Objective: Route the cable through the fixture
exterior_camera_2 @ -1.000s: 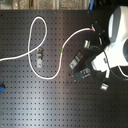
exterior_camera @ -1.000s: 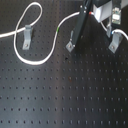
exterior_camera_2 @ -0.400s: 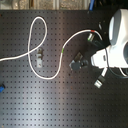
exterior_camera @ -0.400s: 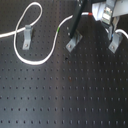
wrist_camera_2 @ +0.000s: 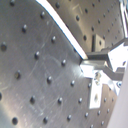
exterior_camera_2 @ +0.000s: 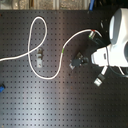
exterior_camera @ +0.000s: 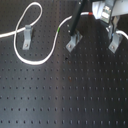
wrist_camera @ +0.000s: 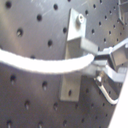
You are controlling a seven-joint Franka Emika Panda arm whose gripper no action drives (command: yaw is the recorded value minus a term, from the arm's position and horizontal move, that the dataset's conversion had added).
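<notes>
You had one long white flexible cable (exterior_camera: 36, 61) on the black perforated metal table (exterior_camera: 65, 100), looping around the first of three small grey metal brackets (exterior_camera: 26, 36) and running toward the middle bracket (exterior_camera: 73, 41). In the first wrist view, your gripper (wrist_camera: 100, 62) was nearly closed, its fingers pinching the cable partway along, at the third bracket. The third bracket (exterior_camera: 115, 42) stood at the first exterior view's right.
</notes>
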